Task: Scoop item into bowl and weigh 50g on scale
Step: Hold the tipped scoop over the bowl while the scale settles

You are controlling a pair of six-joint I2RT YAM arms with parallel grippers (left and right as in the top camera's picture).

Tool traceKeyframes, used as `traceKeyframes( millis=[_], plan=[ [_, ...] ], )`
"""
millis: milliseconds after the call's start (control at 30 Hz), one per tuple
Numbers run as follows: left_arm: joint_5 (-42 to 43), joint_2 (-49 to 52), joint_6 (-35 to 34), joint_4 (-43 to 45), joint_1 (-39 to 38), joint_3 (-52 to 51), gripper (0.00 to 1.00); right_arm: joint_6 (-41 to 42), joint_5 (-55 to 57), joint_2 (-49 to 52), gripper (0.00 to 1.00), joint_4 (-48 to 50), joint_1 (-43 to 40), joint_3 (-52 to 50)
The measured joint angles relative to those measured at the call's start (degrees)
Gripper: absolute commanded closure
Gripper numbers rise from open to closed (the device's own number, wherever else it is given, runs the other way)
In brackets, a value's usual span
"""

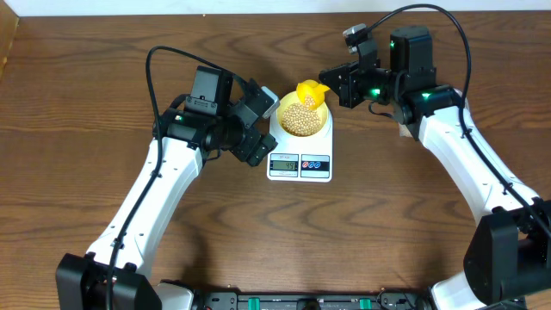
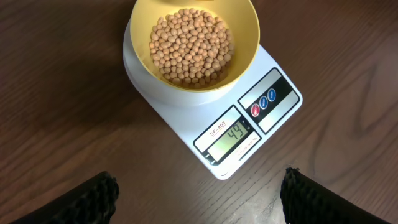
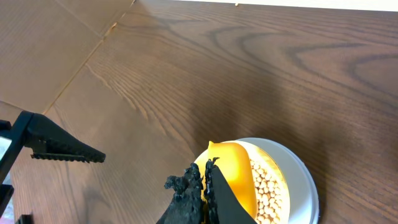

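The white scale (image 1: pixel 299 162) stands mid-table with the pale yellow bowl (image 1: pixel 301 120) on its platform. Beige beans (image 1: pixel 300 122) fill the bowl's bottom. The bright yellow scoop (image 1: pixel 310 93) hangs tilted over the bowl's far rim, holding a few beans. My right gripper (image 1: pixel 332 86) is shut on the scoop's handle. In the right wrist view its gripper (image 3: pixel 205 171) is pinched together beside the scoop (image 3: pixel 233 177). My left gripper (image 1: pixel 263 125) stands open just left of the scale. The left wrist view shows the bowl (image 2: pixel 245 37), beans (image 2: pixel 189 46) and scale display (image 2: pixel 233 137) ahead of the gripper (image 2: pixel 199 205), which holds nothing.
A brown surface lies beyond the wooden table's left edge. One finger of the left gripper (image 3: pixel 59 146) shows in the right wrist view, close to the bowl.
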Motion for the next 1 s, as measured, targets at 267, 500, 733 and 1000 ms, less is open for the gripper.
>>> traceKeyframes(
  millis=[267,500,733,1000],
  plan=[
    [0.0,0.0,0.0,0.0,0.0,0.0,0.14,-0.1,0.1,0.0,0.99,0.0,0.0,0.0],
    [0.0,0.0,0.0,0.0,0.0,0.0,0.14,-0.1,0.2,0.0,0.99,0.0,0.0,0.0],
    [0.0,0.0,0.0,0.0,0.0,0.0,0.14,-0.8,0.2,0.0,0.99,-3.0,0.0,0.0],
    [0.0,0.0,0.0,0.0,0.0,0.0,0.14,-3.4,0.2,0.0,0.99,-2.8,0.0,0.0]
  ],
)
